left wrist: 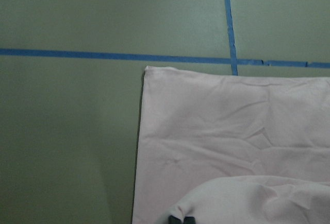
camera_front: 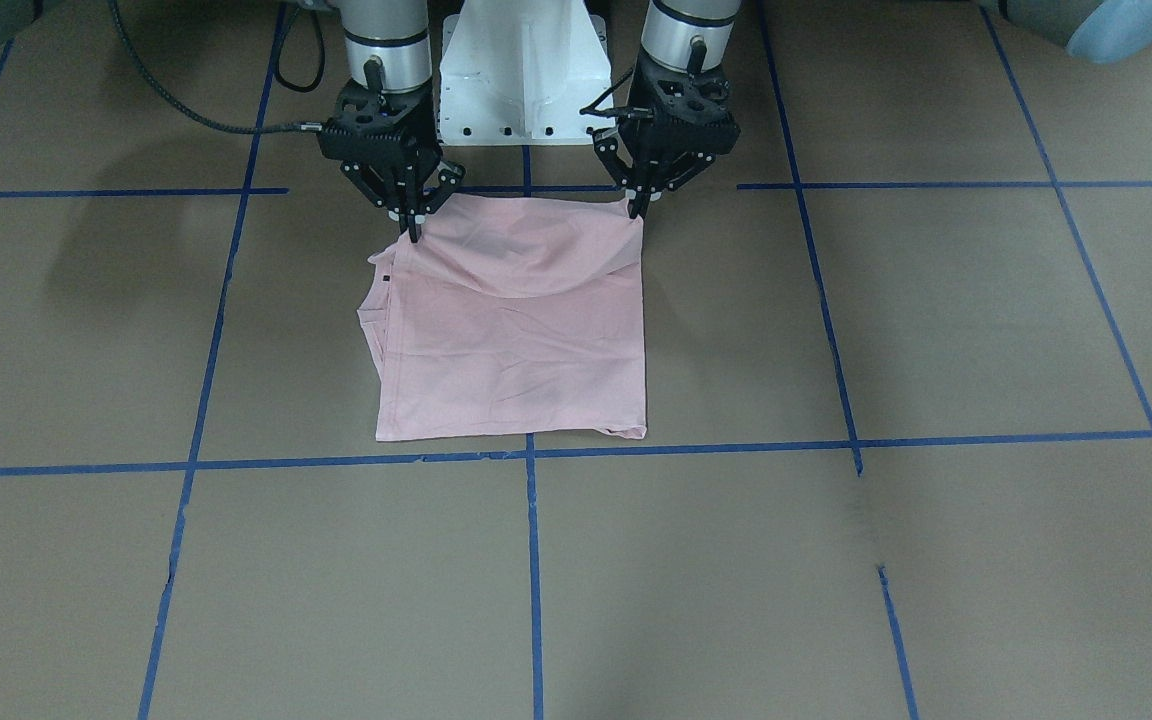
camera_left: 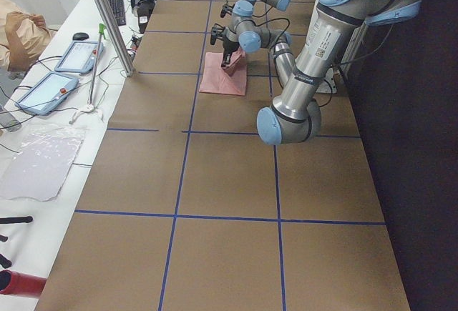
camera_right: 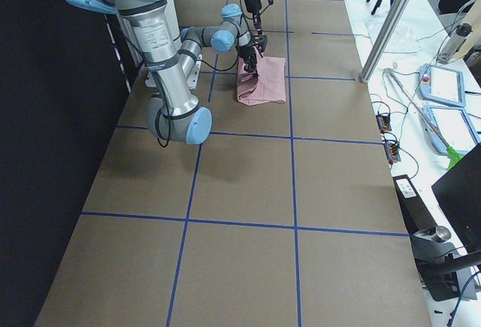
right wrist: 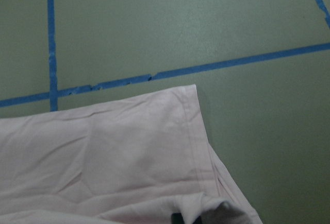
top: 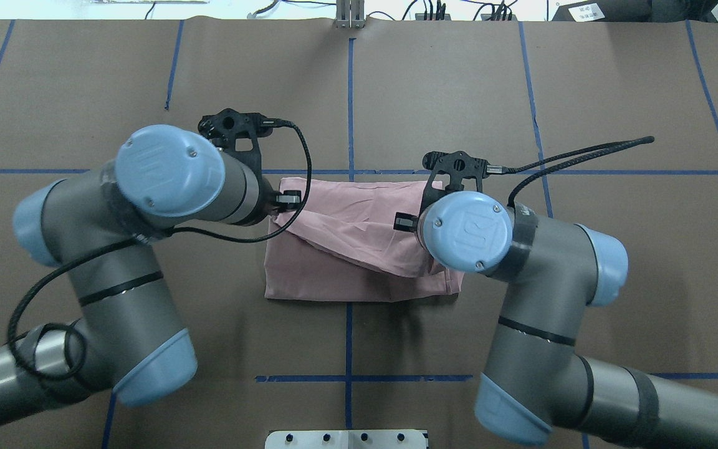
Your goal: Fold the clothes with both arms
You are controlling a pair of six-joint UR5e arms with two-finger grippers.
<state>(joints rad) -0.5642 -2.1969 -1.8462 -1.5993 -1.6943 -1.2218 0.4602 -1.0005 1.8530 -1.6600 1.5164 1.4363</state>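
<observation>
1. Where the pale pink T-shirt (camera_front: 526, 340) lies folded on the brown table (camera_front: 836, 600), it sits just toward 12 o'clock from the middle of the front-facing view. Its 6 o'clock edge lies flat just beside a blue tape line (camera_front: 696, 447).
2. At the shirt's 1 o'clock corner in that view, the left gripper (camera_front: 638, 207) has its fingers pinched tight together on the cloth edge.
3. At the 11 o'clock corner, the right gripper (camera_front: 413, 228) is likewise closed tight on the cloth.
4. Between the two, the held edge is raised and the cloth below it sags in a curve over the flat layer.
5. A small black tag (camera_front: 386, 277) shows at the shirt's 10 o'clock side, too small to read; the side facing up is plain pink.
6. In the overhead view, a blue cap (top: 468, 231) on the right arm (top: 546, 293) carries an embossed mark, too faint to read.
7. In the left wrist view, dark fingertips (left wrist: 181, 219) sit at 6 o'clock with cloth bunched over them.
</observation>
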